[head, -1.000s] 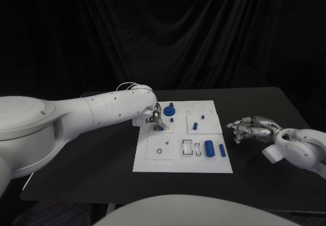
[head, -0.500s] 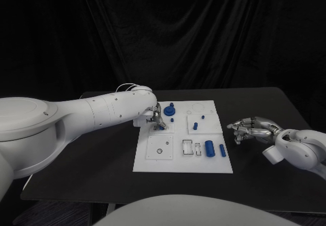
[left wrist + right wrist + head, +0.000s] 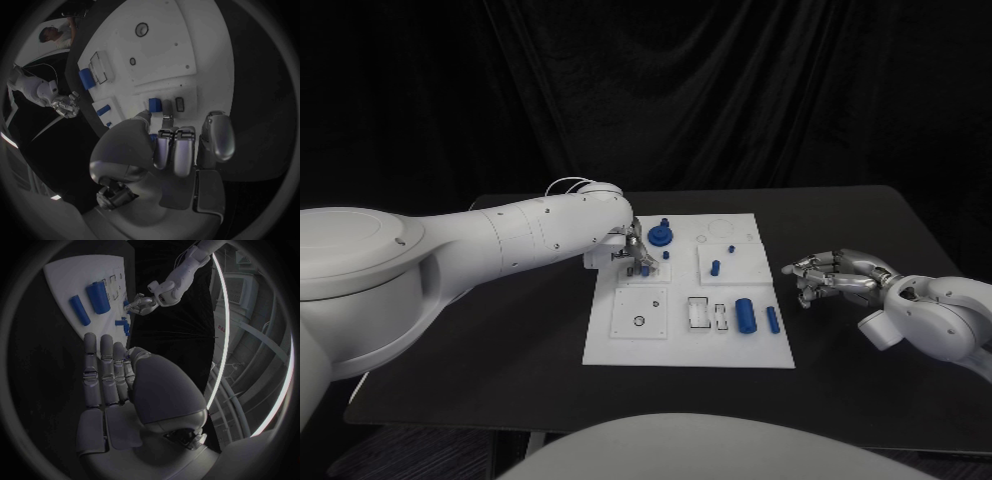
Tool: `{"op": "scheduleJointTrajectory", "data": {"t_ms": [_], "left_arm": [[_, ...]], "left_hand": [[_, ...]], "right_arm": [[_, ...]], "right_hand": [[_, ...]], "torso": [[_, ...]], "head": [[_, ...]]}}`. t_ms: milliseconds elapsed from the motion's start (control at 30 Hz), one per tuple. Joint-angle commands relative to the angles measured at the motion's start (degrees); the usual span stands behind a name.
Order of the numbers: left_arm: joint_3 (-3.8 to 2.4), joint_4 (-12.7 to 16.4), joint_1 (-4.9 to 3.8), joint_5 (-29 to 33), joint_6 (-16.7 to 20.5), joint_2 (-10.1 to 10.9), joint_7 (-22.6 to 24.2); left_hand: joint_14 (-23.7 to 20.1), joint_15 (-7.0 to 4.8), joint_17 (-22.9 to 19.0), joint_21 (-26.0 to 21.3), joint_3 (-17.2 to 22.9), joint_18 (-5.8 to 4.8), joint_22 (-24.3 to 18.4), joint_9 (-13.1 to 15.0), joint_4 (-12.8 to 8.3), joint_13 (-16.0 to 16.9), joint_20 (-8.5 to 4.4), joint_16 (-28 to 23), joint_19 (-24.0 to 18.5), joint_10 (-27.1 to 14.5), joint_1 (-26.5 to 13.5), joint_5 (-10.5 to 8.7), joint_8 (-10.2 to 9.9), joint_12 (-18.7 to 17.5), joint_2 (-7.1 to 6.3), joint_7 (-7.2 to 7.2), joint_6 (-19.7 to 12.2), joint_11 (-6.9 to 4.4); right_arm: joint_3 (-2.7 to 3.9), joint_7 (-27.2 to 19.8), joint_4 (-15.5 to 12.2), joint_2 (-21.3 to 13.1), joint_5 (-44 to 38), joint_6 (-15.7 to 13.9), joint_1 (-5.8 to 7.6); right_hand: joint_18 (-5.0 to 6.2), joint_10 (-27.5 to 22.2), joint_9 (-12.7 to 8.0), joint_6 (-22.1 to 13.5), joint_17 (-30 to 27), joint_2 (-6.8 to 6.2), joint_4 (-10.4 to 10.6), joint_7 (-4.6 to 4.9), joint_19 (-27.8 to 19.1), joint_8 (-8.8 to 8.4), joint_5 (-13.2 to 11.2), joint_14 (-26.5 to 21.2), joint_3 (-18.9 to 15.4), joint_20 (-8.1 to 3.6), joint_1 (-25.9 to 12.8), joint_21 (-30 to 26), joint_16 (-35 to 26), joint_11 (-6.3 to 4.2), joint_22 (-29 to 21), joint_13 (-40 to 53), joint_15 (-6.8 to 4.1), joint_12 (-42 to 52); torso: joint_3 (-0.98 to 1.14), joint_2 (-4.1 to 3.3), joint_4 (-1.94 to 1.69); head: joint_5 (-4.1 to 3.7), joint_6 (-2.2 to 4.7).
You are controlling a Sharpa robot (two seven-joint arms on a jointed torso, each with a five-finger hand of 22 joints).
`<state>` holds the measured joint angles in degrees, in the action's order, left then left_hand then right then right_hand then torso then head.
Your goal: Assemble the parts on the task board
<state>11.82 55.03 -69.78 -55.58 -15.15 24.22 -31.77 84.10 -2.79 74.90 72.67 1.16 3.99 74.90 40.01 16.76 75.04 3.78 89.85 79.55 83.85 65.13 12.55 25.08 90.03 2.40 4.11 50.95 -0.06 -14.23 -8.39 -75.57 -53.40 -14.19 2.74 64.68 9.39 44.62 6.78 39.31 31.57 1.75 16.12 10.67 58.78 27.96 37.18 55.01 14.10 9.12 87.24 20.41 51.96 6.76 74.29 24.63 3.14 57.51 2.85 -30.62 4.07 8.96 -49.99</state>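
White task board [image 3: 687, 345] on black table [image 3: 488, 350]. Blue parts: fat cylinder [image 3: 746, 315], slim rod [image 3: 772, 320]. Silver hands, left [image 3: 633, 252] and right [image 3: 828, 276], on white arms.

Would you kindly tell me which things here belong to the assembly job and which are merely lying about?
Belonging to the job:
- task board
- blue parts, such as the large cylinder and thin rod
- left hand, over the board
- right hand, off the board

Lying about:
- only the black table beneath

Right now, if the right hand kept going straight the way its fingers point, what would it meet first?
Probably the task board: the right hand points at its near edge, towards the blue cylinder. Depth is unclear.
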Motion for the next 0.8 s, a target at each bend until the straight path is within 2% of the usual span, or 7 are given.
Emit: {"op": "scheduleJointTrajectory", "data": {"t_ms": [33,200,333,433,667,767,800], "left_arm": [[0.25,-0.2,0.73,0.1,0.2,0.0,0.2],[0.25,-0.1,0.91,0.1,0.3,0.2,0.2],[0.25,0.2,1.03,0.1,0.2,0.5,0.2],[0.25,0.7,1.09,0.1,0.4,0.8,0.3],[0.25,4.1,1.13,0.1,4.7,2.8,1.1],[0.25,6.2,1.14,-1.6,7.3,4.2,1.4],[0.25,6.7,1.13,-2.2,7.9,4.5,1.4]], "left_hand": [[5.9,0.49,15.1,-0.3,-0.6,0.39,9.3,-0.4,0.0,15.0,0.24,0.2,-0.2,6.2,-0.9,-0.90,-1.0,0.0,0.20,0.36,-1.0,0.52],[5.9,0.92,15.1,-0.5,-2.3,0.44,9.2,-1.4,0.0,15.0,0.64,0.2,-0.4,6.2,-3.0,-4.72,-2.1,0.0,0.60,0.88,-1.9,1.00],[5.9,1.03,15.1,-0.6,-3.4,0.47,9.2,-1.8,0.0,15.0,0.77,0.2,-0.5,6.2,-4.0,-5.08,-2.3,0.0,0.58,1.00,-1.9,1.11],[5.9,1.09,15.1,-0.6,-3.9,0.46,9.2,-2.2,-0.1,15.0,0.86,0.2,-0.4,6.2,-3.6,-3.51,-2.4,0.0,0.90,1.00,-1.8,1.14],[5.9,1.08,15.1,0.0,-6.0,0.35,9.4,-2.7,0.0,15.0,0.90,0.2,-0.1,6.2,-5.0,-3.14,-2.3,0.0,0.41,0.97,-1.2,1.13],[5.9,0.89,15.1,1.2,-8.1,0.11,9.7,-2.7,0.0,15.0,0.75,0.2,0.7,6.2,-6.1,-1.15,-1.5,0.0,0.41,0.70,-0.5,0.86],[5.9,0.66,15.1,1.7,-9.2,-0.01,9.9,-2.5,0.0,15.0,0.58,0.2,1.1,6.2,-6.8,0.78,-0.7,0.0,0.61,0.40,0.2,0.63]], "right_arm": [[0.04,1.0,-0.1,0.0,0.0,1.0,-0.20],[0.04,1.1,0.0,0.0,0.0,1.2,-0.29],[0.04,1.3,0.0,0.0,0.0,1.4,-0.38],[0.04,1.4,0.0,0.0,0.0,1.5,-0.43],[0.04,1.4,0.0,-0.1,0.0,1.6,-0.53],[0.04,1.5,0.0,-0.2,0.0,1.6,-0.59],[0.04,1.5,0.0,-0.2,0.0,1.6,-0.61]], "right_hand": [[0.87,-0.3,-0.1,-0.4,-0.1,0.14,0.2,0.36,-0.5,0.31,-0.3,-0.3,0.1,0.00,-0.2,0.3,0.4,-0.02,0.1,-0.1,0.12,0.2],[0.87,-0.3,-0.1,-0.4,-0.1,0.15,0.3,0.36,-0.6,0.34,-0.5,-0.3,0.1,0.02,-0.4,0.3,0.5,-0.01,0.1,-0.1,0.13,0.3],[0.87,-0.3,-0.1,-0.4,-0.1,0.15,0.3,0.37,-0.6,0.35,-0.5,-0.3,0.1,0.02,-0.4,0.3,0.5,-0.01,0.1,-0.1,0.13,0.3],[0.87,-0.3,-0.1,-0.4,-0.1,0.15,0.3,0.36,-0.6,0.35,-0.5,-0.3,0.1,0.02,-0.4,0.3,0.5,-0.01,0.1,-0.1,0.13,0.3],[0.87,-0.3,-0.1,-0.4,-0.1,0.15,0.3,0.36,-0.6,0.35,-0.5,-0.3,0.1,0.02,-0.4,0.3,0.5,-0.01,0.1,-0.1,0.13,0.3],[0.88,-0.4,-0.1,-0.4,-0.2,0.12,0.2,0.35,-0.6,0.36,-0.6,-0.4,0.1,0.03,-0.4,0.3,0.5,-0.02,0.1,-0.1,0.13,0.3],[0.88,-0.4,-0.1,-0.4,-0.2,0.12,0.2,0.35,-0.6,0.36,-0.6,-0.4,0.1,0.03,-0.4,0.3,0.5,-0.02,0.1,-0.1,0.13,0.3]], "torso": [[0.01,-0.03,-0.01],[0.01,0.00,0.01],[-0.01,0.03,0.01],[0.01,0.02,0.00],[-0.01,0.00,0.00],[0.00,0.00,0.02],[-0.01,0.01,0.03]], "head": [[0.05,-0.01],[0.09,-0.01],[0.11,-0.01],[0.12,-0.01],[0.08,-0.01],[0.11,-0.01],[0.10,-0.01]]}}
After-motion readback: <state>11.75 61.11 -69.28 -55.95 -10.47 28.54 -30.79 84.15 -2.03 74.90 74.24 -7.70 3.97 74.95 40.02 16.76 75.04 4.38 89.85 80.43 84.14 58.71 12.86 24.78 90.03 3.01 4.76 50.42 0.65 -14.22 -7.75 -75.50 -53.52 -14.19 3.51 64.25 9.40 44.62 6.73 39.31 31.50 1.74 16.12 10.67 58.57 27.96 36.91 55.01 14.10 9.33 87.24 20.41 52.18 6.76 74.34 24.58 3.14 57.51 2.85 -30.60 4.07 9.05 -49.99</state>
